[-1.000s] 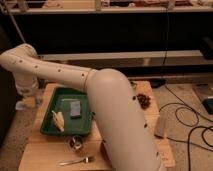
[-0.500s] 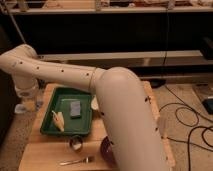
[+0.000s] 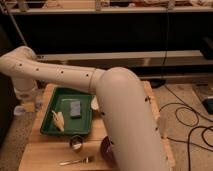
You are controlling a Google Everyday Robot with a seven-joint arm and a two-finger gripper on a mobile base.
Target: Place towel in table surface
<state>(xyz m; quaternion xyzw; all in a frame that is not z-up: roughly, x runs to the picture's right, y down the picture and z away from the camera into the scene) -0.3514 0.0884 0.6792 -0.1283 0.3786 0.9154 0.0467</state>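
The table surface (image 3: 47, 152) is a light tan wooden top of joined planks. My arm reaches from the lower right across it to the far left and bends down there. My gripper (image 3: 21, 107) hangs at the table's left edge, beside the green tray (image 3: 50, 129). No rumpled blue-grey towel shows clearly; it may be hidden by the arm or at the gripper. A stiff blue-grey block (image 3: 75, 108) and a pale yellow wedge (image 3: 59, 120) lie in the tray.
A small metal cup (image 3: 76, 143) and a fork (image 3: 77, 161) lie in front of the tray. A dark red bowl (image 3: 107, 148) is half hidden by the arm. Cables (image 3: 192, 122) run over the floor at the right. Shelves stand behind.
The thick part of my arm has shifted slightly right and now covers the small brown object on the table's right side. The gripper end has barely moved.
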